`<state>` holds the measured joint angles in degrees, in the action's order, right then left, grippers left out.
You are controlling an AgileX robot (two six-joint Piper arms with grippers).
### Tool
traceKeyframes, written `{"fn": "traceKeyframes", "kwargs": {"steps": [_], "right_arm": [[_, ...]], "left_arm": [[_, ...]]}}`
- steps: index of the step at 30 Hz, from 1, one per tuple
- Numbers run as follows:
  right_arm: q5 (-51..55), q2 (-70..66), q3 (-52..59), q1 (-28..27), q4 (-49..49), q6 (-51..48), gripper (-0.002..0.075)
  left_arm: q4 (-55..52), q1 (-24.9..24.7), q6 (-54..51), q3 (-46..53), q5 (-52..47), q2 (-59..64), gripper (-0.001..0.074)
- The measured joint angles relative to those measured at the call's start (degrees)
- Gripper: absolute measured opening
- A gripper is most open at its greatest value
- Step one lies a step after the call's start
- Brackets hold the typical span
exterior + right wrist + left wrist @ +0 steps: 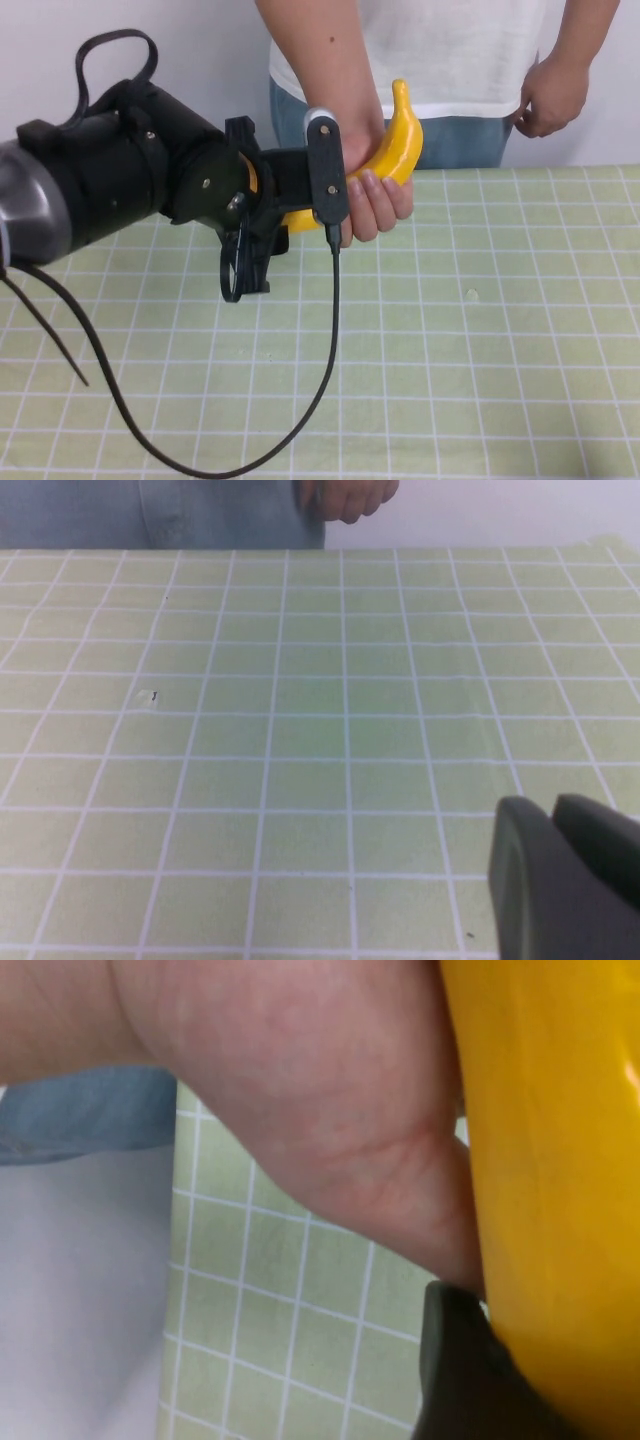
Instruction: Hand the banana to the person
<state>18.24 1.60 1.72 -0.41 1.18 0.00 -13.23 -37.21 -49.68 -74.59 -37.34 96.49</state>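
The yellow banana [405, 140] is held up above the table's far edge, its tip pointing up. My left gripper [318, 205] is shut on its lower end; in the left wrist view one dark finger [460, 1370] presses against the banana [550, 1160]. The person [450, 50] stands behind the table in a white T-shirt and jeans. Their hand [375, 200] is wrapped around the banana's middle, right next to my fingers, and shows close up in the left wrist view [330, 1110]. My right gripper [555, 820] is well above the mat, shut and empty; it is out of the high view.
A green grid mat [480, 350] covers the table. A black cable [335, 330] hangs from the left wrist down to the near edge. The person's other hand [550, 95] rests at their hip, also in the right wrist view [345, 498].
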Motion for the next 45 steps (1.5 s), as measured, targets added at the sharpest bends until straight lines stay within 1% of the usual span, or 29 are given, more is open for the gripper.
{"fn": "traceKeyframes", "kwargs": {"steps": [4, 5, 6, 8, 10, 12, 16, 20, 21, 22, 23, 24, 26, 28, 29, 31, 34, 41, 45], "right_arm": [[0.00, 0.00, 0.00, 0.00, 0.00, 0.00, -0.0007], [0.00, 0.00, 0.00, 0.00, 0.00, 0.00, -0.0007], [0.00, 0.00, 0.00, 0.00, 0.00, 0.00, -0.0007], [0.00, 0.00, 0.00, 0.00, 0.00, 0.00, -0.0007], [0.00, 0.00, 0.00, 0.00, 0.00, 0.00, -0.0007], [0.00, 0.00, 0.00, 0.00, 0.00, 0.00, -0.0007], [0.00, 0.00, 0.00, 0.00, 0.00, 0.00, -0.0007], [0.00, 0.00, 0.00, 0.00, 0.00, 0.00, -0.0007], [0.00, 0.00, 0.00, 0.00, 0.00, 0.00, -0.0007], [0.00, 0.00, 0.00, 0.00, 0.00, 0.00, -0.0007], [0.00, 0.00, 0.00, 0.00, 0.00, 0.00, -0.0007], [0.00, 0.00, 0.00, 0.00, 0.00, 0.00, -0.0007], [0.00, 0.00, 0.00, 0.00, 0.00, 0.00, -0.0007], [0.00, 0.00, 0.00, 0.00, 0.00, 0.00, -0.0007], [0.00, 0.00, 0.00, 0.00, 0.00, 0.00, -0.0007], [0.00, 0.00, 0.00, 0.00, 0.00, 0.00, -0.0007], [0.00, 0.00, 0.00, 0.00, 0.00, 0.00, -0.0007], [0.00, 0.00, 0.00, 0.00, 0.00, 0.00, -0.0007], [0.00, 0.00, 0.00, 0.00, 0.00, 0.00, -0.0007]], "left_arm": [[-0.15, 0.00, 5.22, -0.26, -0.40, 0.27, 0.0264], [-0.30, -0.03, 6.82, -0.51, -0.58, 0.27, 0.0274], [-0.29, -0.03, 8.13, -0.61, -0.58, 0.27, 0.0294], [-0.45, -0.03, 11.05, -0.95, -0.93, 0.14, 0.0380], [-0.47, -0.28, 13.22, -0.95, -2.07, -0.38, 0.0449], [-0.47, -0.54, 15.03, -0.95, -3.55, -1.52, 0.0484], [-0.47, -0.77, 17.05, -0.95, -7.26, -6.17, 0.0507], [0.72, -0.77, 17.84, -0.95, -12.84, -13.16, 0.0504], [1.42, -0.77, 18.12, -0.95, -14.09, -15.08, 0.0493], [2.42, -0.77, 18.32, -0.95, -15.59, -17.02, 0.0465], [3.42, -0.77, 18.32, -0.82, -16.88, -18.94, 0.0420], [4.56, -0.77, 18.02, -0.65, -17.73, -20.52, 0.0356], [6.75, -0.77, 16.48, 0.35, -19.88, -24.51, 0.0182], [8.40, -0.77, 15.74, 1.74, -21.63, -28.17, 0.0083], [9.27, -0.77, 15.62, 2.77, -22.32, -30.20, 0.0053], [11.24, -0.77, 15.62, 5.47, -22.98, -34.39, 0.0023], [15.19, -0.77, 15.96, 12.25, -22.79, -40.88, 0.0005], [20.17, -0.77, 21.89, 29.41, -18.32, -58.18, -0.0001], [21.99, -0.77, 25.57, 35.61, -17.19, -66.72, -0.0001]]}}
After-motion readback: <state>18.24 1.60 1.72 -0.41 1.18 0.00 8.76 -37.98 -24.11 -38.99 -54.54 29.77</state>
